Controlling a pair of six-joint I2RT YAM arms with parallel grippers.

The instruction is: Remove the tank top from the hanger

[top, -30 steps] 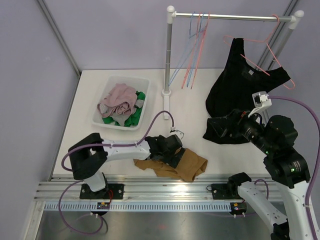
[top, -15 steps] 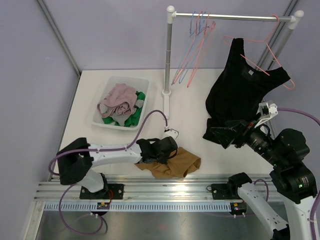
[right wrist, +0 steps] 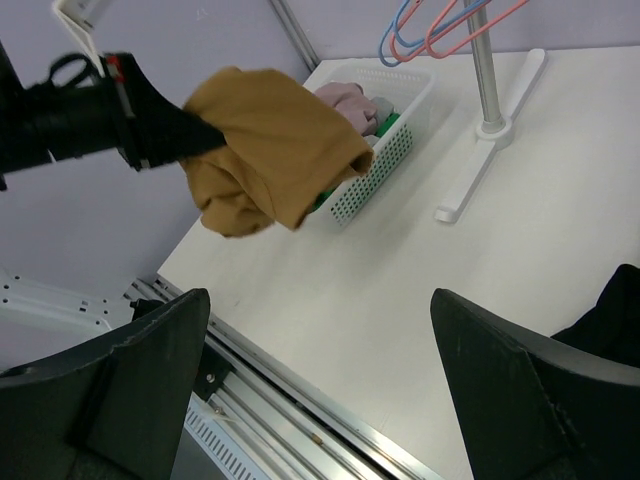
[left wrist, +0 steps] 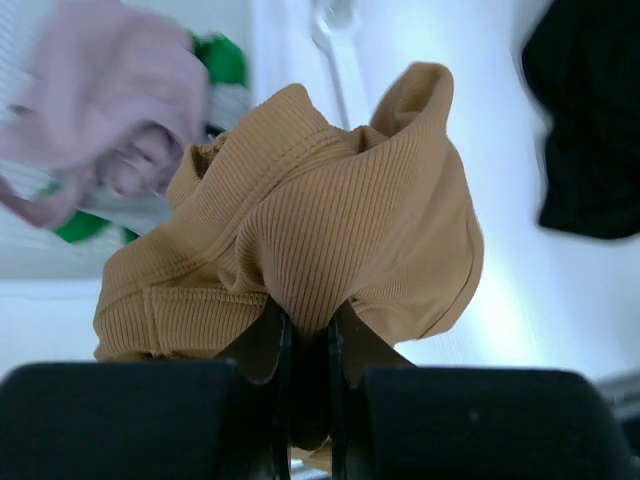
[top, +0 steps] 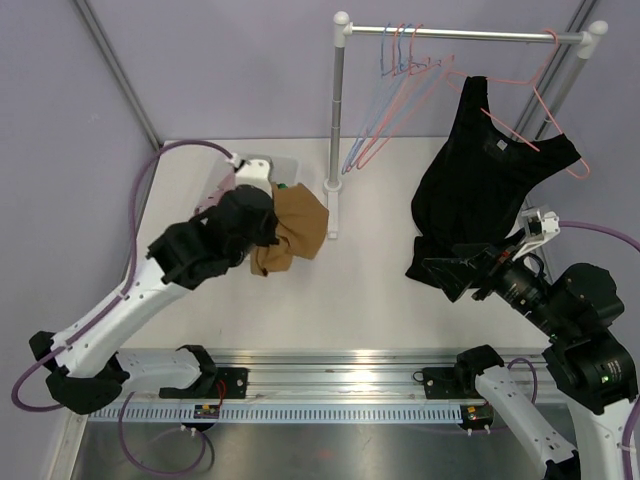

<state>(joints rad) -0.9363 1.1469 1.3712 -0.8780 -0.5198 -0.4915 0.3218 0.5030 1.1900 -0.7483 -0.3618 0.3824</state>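
A black tank top [top: 490,170] hangs on a pink hanger [top: 581,168] at the right end of the clothes rack [top: 450,33]. The right gripper [top: 447,278] is spread wide by its lower hem. Left of the rack's post, the left gripper [left wrist: 305,320] pinches a tan garment [left wrist: 320,230] above a white basket [right wrist: 385,165].

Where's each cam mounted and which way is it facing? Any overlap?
Top external: above and behind the bases, looking down on the table; both arms, the rack and black tank top show.
Left wrist: on the left arm, looking along the shut left gripper at the tan garment it holds.
Right wrist: looking leftward across the table through the open right gripper, toward the basket.
Shared: all three see the tan garment.
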